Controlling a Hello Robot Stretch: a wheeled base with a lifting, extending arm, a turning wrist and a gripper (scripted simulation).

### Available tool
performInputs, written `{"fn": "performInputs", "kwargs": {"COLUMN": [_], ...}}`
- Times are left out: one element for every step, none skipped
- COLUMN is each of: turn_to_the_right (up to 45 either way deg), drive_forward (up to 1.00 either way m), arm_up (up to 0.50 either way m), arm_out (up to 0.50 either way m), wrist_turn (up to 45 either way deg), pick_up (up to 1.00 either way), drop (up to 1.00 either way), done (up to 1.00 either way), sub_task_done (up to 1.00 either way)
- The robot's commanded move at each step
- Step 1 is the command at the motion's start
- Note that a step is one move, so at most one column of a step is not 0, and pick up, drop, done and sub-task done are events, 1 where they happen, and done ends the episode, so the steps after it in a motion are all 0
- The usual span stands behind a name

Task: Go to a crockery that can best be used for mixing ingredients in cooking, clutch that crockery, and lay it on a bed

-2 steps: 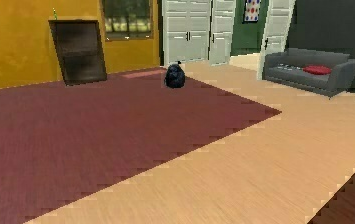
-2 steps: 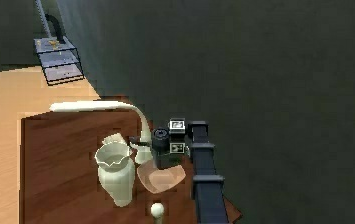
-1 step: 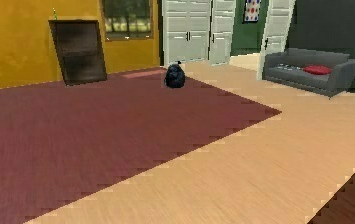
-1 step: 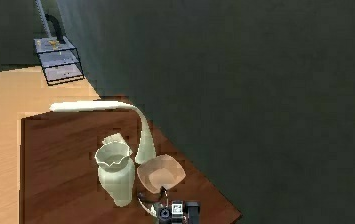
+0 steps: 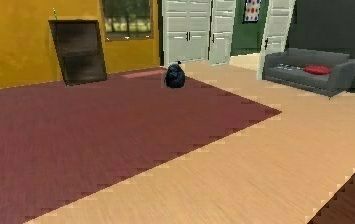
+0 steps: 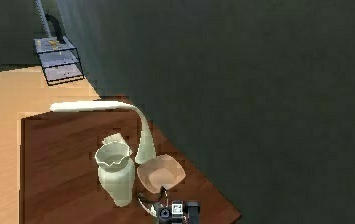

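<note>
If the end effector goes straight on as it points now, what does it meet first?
Probably the pinkish bowl just beyond the end effector; depth is unclear, so possibly the pale jug beside it.

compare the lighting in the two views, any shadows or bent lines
Forward view: evenly bright, the rug and sofa clear; the white door leans only from the lens. Arm side view: much dimmer, a dark wall behind, yet the pale jug and bowl on the table stand out.
</note>
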Motion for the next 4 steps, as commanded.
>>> {"fn": "performInputs", "kwargs": {"turn_to_the_right": [0.0,0.0,0.0,0.0], "drive_forward": [0.0,0.0,0.0,0.0], "arm_up": [0.1,0.32,0.0,0.0], "arm_out": [0.0,0.0,0.0,0.0], "wrist_turn": [0.0,0.0,-45.0,-45.0], "pick_up": [0.0,0.0,0.0,0.0], "drop": [0.0,0.0,0.0,0.0], "done": [0.0,0.0,0.0,0.0], "sub_task_done": [0.0,0.0,0.0,0.0]}}
